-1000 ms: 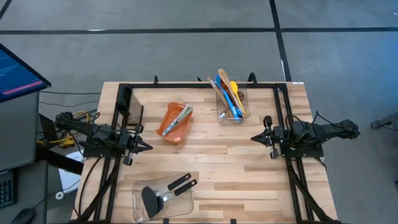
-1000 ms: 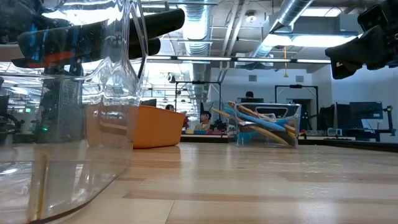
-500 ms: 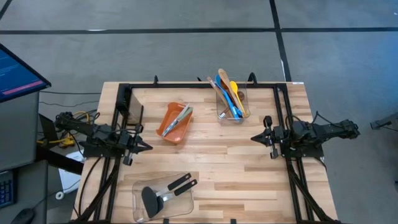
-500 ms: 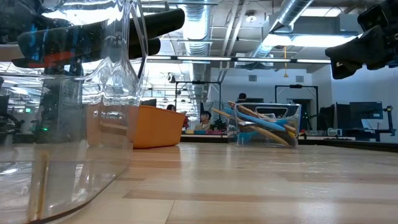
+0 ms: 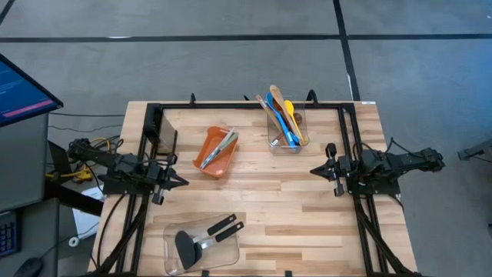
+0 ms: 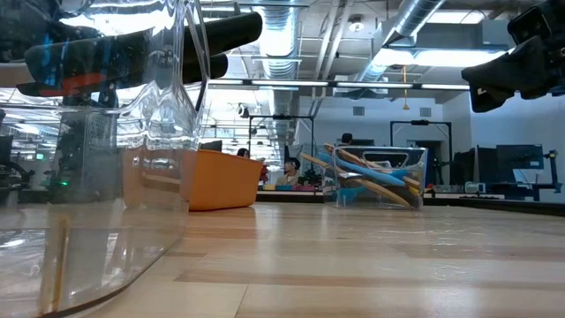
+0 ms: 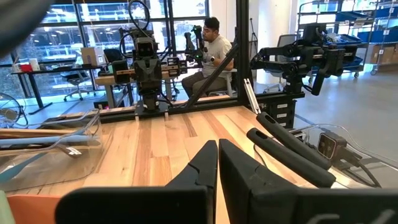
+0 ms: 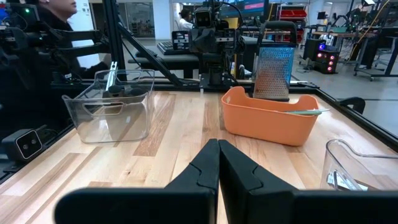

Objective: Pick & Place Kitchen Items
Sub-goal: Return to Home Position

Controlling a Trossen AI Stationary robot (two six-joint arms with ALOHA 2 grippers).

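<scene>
bin orange | spatulas black | blue spoon | yellow spoon | table pale striped wood

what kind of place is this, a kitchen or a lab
Most likely a robotics lab, not a kitchen: another robot arm rig stands beyond the wooden table, exposed ducts run along the ceiling, and a person sits at a desk behind.
</scene>
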